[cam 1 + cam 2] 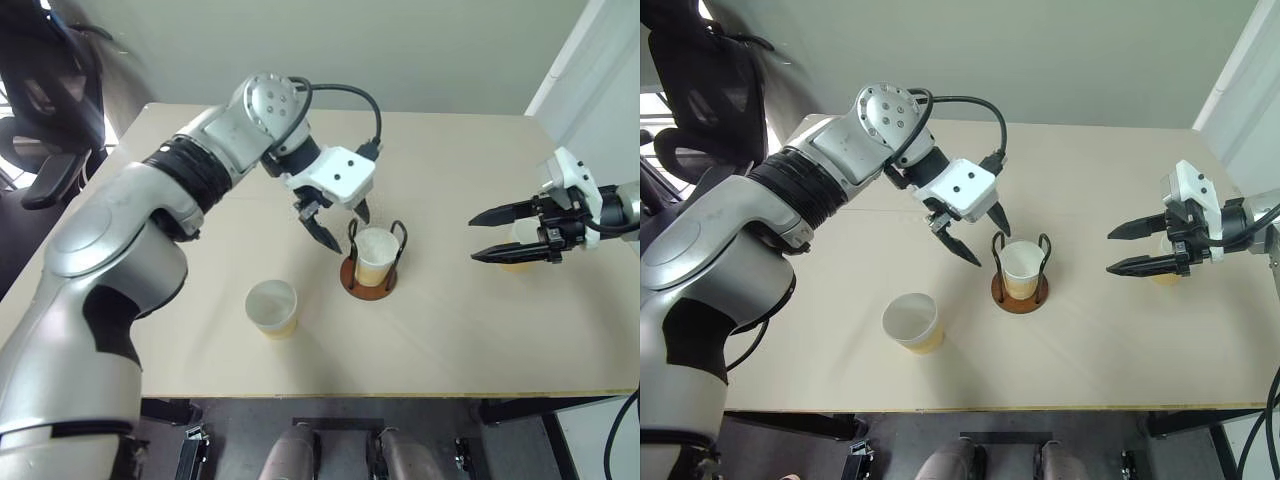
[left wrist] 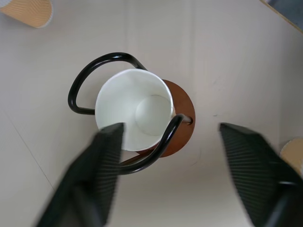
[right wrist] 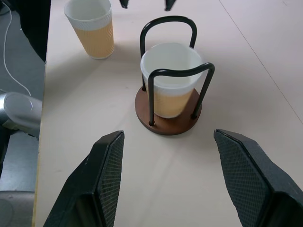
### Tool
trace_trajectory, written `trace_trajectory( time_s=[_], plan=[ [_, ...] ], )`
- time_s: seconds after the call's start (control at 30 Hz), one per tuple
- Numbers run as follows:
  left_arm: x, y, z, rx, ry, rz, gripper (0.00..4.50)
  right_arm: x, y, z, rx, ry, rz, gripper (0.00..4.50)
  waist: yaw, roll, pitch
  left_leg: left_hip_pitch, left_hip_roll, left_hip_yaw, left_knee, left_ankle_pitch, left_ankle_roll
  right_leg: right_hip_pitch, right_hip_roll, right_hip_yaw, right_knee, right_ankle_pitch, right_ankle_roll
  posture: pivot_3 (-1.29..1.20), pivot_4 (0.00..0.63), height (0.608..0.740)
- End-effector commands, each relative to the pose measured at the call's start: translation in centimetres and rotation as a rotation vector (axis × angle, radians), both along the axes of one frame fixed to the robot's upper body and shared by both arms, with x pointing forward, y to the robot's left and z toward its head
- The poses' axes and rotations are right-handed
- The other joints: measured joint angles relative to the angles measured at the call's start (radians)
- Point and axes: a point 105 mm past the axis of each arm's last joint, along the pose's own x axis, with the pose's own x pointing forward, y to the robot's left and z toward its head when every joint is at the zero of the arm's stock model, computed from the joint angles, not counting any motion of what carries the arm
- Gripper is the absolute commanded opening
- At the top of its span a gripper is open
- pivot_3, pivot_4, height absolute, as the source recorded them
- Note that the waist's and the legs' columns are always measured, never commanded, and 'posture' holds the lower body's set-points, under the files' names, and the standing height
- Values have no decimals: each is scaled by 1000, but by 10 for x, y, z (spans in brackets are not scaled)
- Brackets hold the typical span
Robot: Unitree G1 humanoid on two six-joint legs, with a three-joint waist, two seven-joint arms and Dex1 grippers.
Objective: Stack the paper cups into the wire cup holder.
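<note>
Near the middle of the table [image 1: 450, 330], one paper cup [image 1: 374, 253] is seated upright in the wire cup holder [image 1: 370, 275]. The left gripper [image 1: 340, 222], fingers wide and empty, should be lifted straight clear of the wire loops. The right gripper [image 1: 478, 235], spread and empty near the right edge, is well placed for the cup behind it [image 1: 520, 258].

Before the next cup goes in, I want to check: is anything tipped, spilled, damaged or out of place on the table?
Nothing stands out. One cup sits upright inside the holder, and the two loose cups stand upright on the table.
</note>
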Motion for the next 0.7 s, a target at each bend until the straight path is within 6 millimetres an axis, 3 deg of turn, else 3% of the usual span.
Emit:
trace_trajectory(
  time_s=[0.03, 0.17, 0.27, 0.5, 0.7],
  plan=[
    [-2, -5, 22, -68, -16, -20, 4466, 0, -1, 12, 2, -60, -8, 3078, 1, 0, 0, 0, 0, 0, 0, 0, 0, 0, 0, 0, 0, 0, 0, 0, 150, 740],
    [-2, -22, 54, -422, 140, 32, 4466, 4, -4, 12, 3, -80, -33, 3078, 2, 0, 0, 0, 0, 0, 0, 0, 1, 1, 0, 0, -1, 1, 1, 0, 150, 740],
    [3, -14, 65, -556, 242, 118, 4466, 5, -6, 12, 4, -84, -48, 3078, -1, 0, 0, 0, 0, 1, 0, 0, 1, 1, 0, 0, -2, 1, 1, 0, 150, 740],
    [-2, 9, 71, -655, 400, 203, 4466, 7, -3, 10, 16, -81, -46, 3078, -10, 4, -1, 0, 1, 1, -1, 4, -1, 0, 1, 0, -3, 1, 1, 0, 150, 740],
    [-3, 34, 60, -629, 412, 292, 4466, 11, -6, 8, 5, -87, -75, 3078, -6, 4, -1, 0, 0, 1, 0, 5, 0, 1, 1, 1, -3, 1, 1, 0, 150, 740]
  ],
)
